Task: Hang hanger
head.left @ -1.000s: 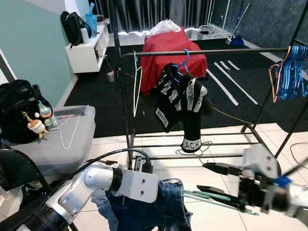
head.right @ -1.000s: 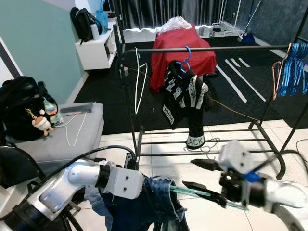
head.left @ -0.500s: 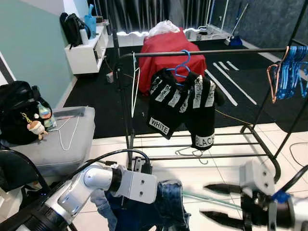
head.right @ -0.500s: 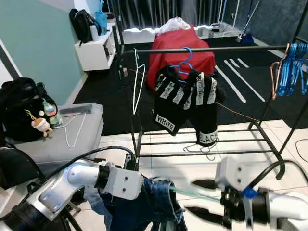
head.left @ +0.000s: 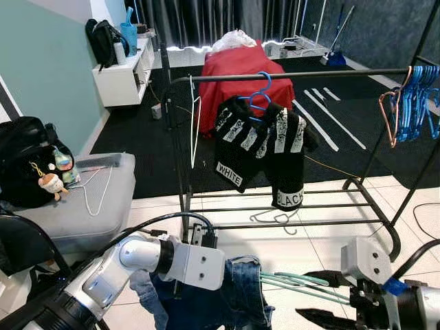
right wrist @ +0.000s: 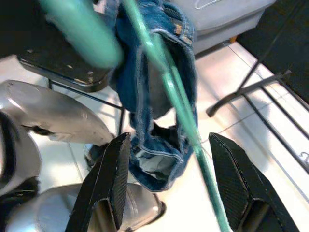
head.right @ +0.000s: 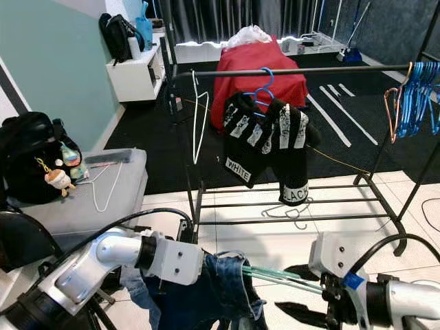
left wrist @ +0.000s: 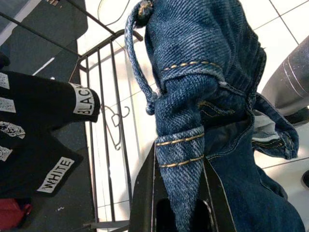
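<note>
Right gripper has dropped low, jaws still apart around the hanger.

The green hanger (head.left: 302, 283) juts from the jeans (head.left: 234, 292), which the left gripper (left wrist: 179, 212) pinches; right gripper (head.left: 326, 297) has not clamped it, and the rail (head.left: 295, 74) stands well beyond.

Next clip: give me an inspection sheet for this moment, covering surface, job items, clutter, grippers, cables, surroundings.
Surface: white tiled floor, black carpet beyond.
Job's things: green hanger stuck into jeans; black rack carrying a black printed garment and blue hangers.
Clutter: black bag and white hanger on the grey seat.
Grippers: left gripper shut on jeans; right gripper open, fingers either side of the hanger.
Cables: black cable over the left arm.
Surroundings: red-covered furniture, white shelf.
</note>
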Available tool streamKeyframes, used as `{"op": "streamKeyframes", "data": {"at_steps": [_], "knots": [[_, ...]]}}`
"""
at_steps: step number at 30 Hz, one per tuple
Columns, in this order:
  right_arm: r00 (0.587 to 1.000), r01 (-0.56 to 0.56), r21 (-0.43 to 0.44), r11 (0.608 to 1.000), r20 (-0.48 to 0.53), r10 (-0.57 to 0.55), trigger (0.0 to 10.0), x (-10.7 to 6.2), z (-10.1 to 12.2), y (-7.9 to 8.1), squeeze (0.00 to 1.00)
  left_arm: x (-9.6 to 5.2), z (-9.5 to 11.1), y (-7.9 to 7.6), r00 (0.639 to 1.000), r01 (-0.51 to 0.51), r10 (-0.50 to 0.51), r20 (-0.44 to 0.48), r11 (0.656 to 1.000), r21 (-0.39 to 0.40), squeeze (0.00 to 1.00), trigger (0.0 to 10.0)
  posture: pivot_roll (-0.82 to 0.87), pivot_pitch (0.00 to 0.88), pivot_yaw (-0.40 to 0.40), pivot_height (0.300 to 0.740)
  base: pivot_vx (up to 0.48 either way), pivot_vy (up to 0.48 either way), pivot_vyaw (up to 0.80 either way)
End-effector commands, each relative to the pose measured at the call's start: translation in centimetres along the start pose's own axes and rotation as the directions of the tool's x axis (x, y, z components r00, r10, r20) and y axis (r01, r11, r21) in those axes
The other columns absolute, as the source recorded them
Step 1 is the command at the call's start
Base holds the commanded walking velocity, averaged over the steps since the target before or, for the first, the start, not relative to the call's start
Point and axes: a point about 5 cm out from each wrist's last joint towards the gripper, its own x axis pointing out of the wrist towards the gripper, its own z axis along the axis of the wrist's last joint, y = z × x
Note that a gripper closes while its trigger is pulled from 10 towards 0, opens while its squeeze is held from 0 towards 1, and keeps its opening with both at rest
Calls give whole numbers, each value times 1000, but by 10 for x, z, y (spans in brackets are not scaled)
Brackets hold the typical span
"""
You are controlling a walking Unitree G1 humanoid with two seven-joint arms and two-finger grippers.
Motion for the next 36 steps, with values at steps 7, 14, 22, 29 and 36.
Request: {"op": "streamKeyframes", "data": {"at_steps": [7, 14, 22, 29, 36], "knots": [[999, 48, -37, 998, -18, -48, 0, 8, -4, -6, 0, -6, 4, 8, 1000, -30, 29, 10, 999, 27, 0, 10000, -186, 0, 44, 740, 0, 0, 0], [996, 76, -52, 996, -32, -78, 0, 9, -7, -10, 0, -7, 11, 12, 998, -43, 41, 42, 999, 25, 0, 10000, -183, 0, 45, 740, 0, 0, 0], [995, 100, -75, 992, 38, -97, 0, 13, 2, -14, 0, -5, 34, 17, 981, -53, 56, 185, 998, -22, 0, 10000, -178, 0, 48, 740, 0, 0, 0], [991, 125, -99, 987, 67, -119, 0, 14, 7, -19, 0, -6, 39, 18, 973, -36, 52, 223, 997, -75, 0, 10000, -179, 0, 48, 740, 0, 0, 0], [984, 143, -107, 984, 123, -129, 0, 13, 16, -20, 0, -20, 22, 25, 991, -24, 47, 127, 985, -173, 1000, 10000, -185, 0, 54, 740, 0, 0, 0]]}}
